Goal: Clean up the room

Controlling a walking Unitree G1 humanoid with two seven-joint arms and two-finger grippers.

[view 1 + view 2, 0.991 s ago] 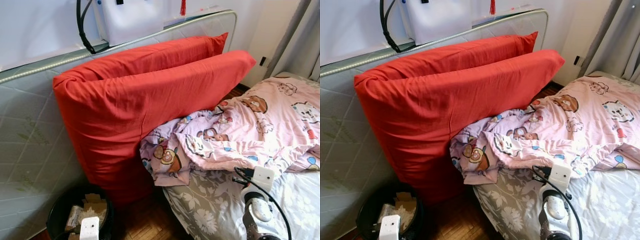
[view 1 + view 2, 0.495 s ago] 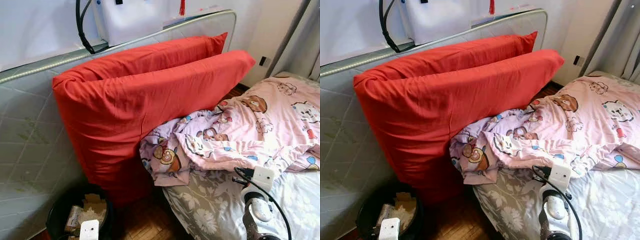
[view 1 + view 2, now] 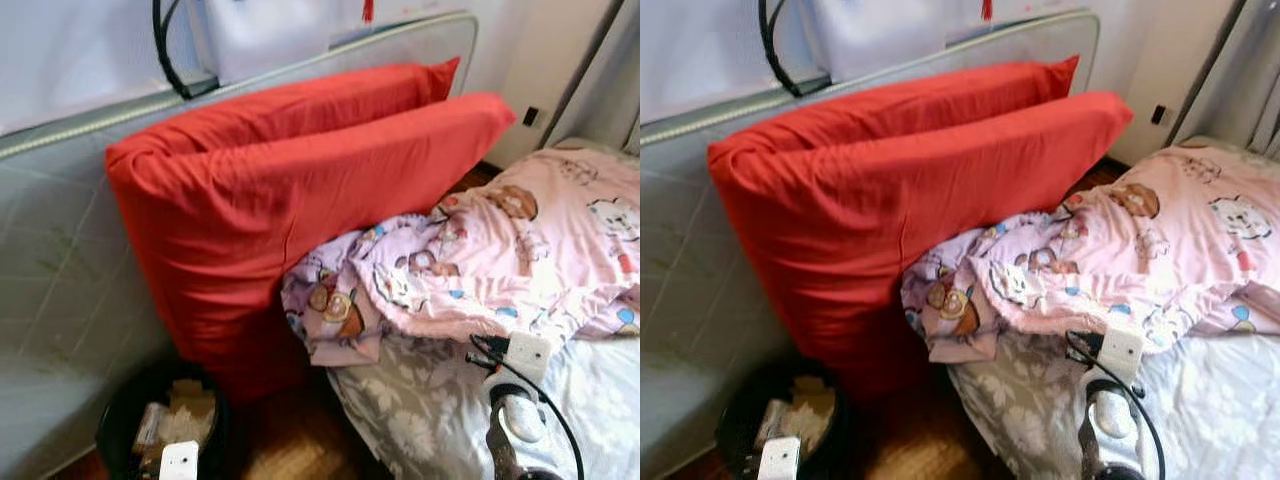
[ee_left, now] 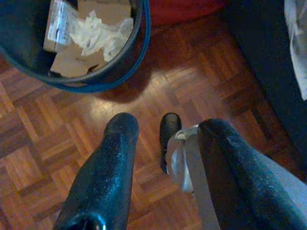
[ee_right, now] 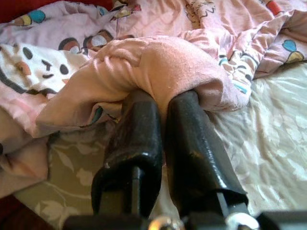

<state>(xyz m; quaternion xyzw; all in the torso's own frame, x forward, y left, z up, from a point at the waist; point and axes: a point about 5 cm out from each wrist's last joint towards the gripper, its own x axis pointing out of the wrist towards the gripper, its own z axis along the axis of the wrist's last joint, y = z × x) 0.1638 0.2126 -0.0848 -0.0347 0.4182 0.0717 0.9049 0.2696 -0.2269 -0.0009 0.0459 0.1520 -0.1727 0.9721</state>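
Note:
A pink cartoon-print blanket (image 3: pixel 500 250) lies crumpled across the bed (image 3: pixel 420 420), which has a grey floral sheet. My right gripper (image 5: pixel 163 98) is shut on a thick fold of this blanket (image 5: pixel 158 62) near the bed's edge; its silver wrist (image 3: pixel 515 410) shows at the bottom right. One big red folded cushion leans against an upright mattress (image 3: pixel 60 250). My left gripper (image 4: pixel 168 123) hangs open above the parquet floor (image 4: pixel 57 143), beside a black bin (image 4: pixel 120 72) of paper scraps. A pale shape (image 4: pixel 184 158) lies beyond its fingers; I cannot tell what it is.
The black bin (image 3: pixel 115 430) stands on the floor between the mattress and the bed, under the cushion's lower corner. A grey curtain (image 3: pixel 610 90) and a wall socket (image 3: pixel 530 116) are at the far right. A black cable (image 3: pixel 165 50) hangs above the mattress.
The picture has shifted slightly and become blurred, so the camera has moved. Cushion and bin keep the same places relative to each other, but both arms have moved slightly with the camera.

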